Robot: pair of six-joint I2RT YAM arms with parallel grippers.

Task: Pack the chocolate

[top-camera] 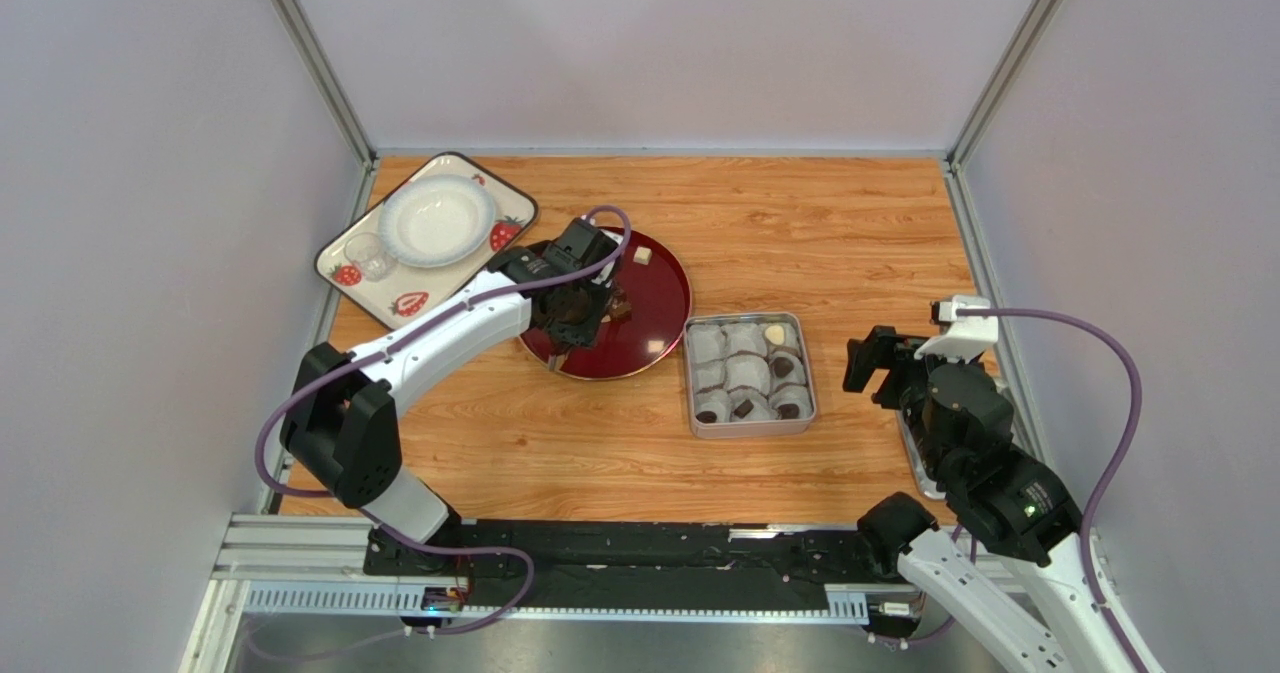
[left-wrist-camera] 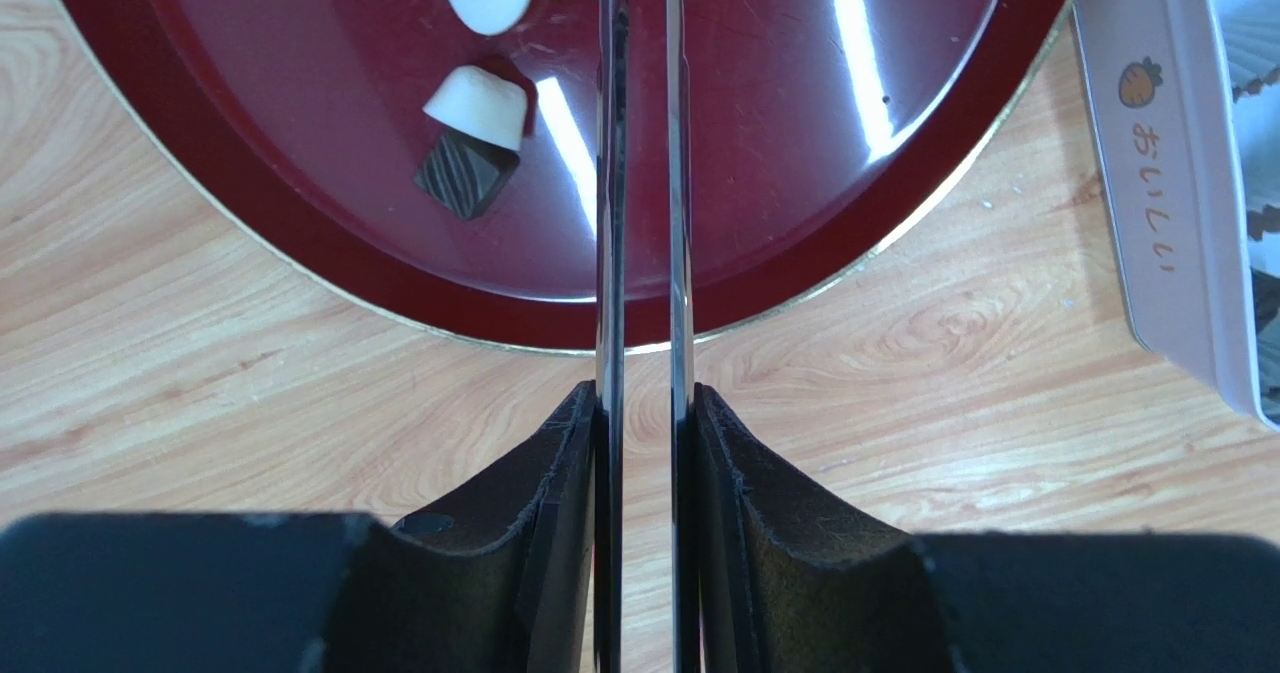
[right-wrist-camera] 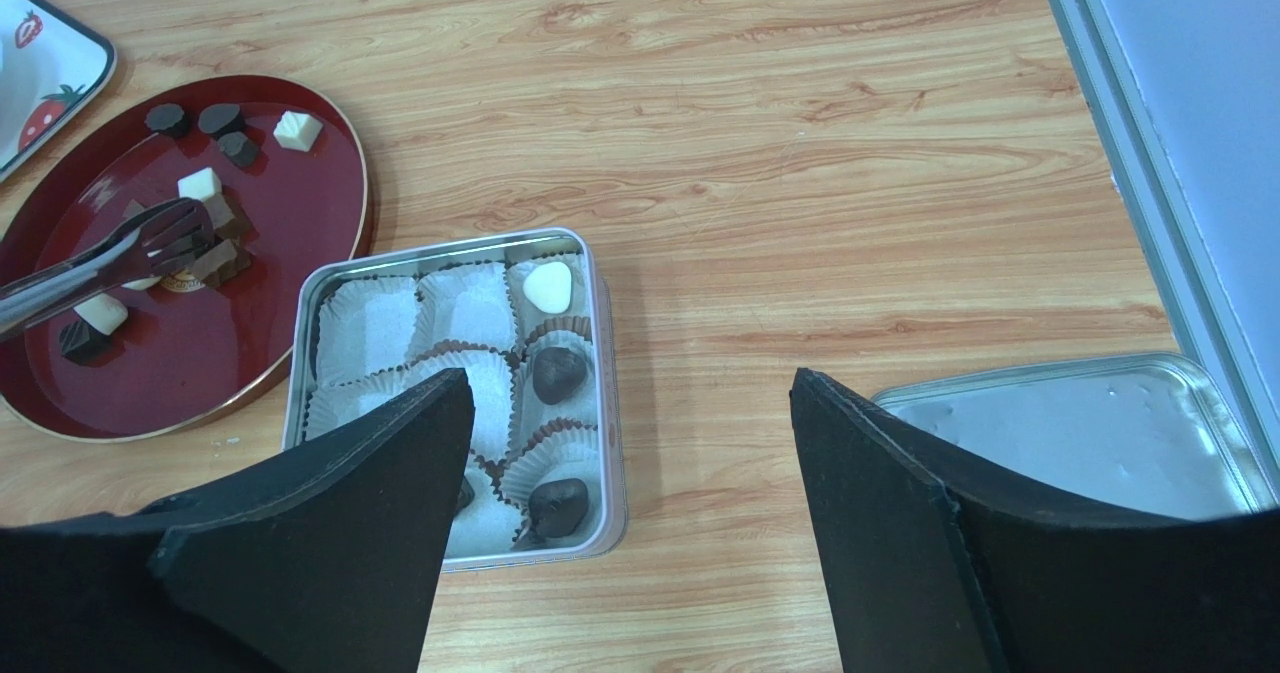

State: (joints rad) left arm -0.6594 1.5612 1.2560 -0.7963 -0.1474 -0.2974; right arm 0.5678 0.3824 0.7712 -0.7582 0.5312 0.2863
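Note:
Loose chocolate lies on a round dark red plate: a white cube, dark rounds, a white piece and a striped dark cube. The square grey tin of white paper cups holds a white heart and dark pieces. My left gripper is shut on metal tongs, which reach over the plate. Their tips sit among the pieces; I cannot tell whether they hold one. My right gripper is open and empty, right of the tin.
A strawberry-print tray with a white bowl stands at the back left. The tin's lid lies at the right by the side wall. Grey walls close in the table on three sides.

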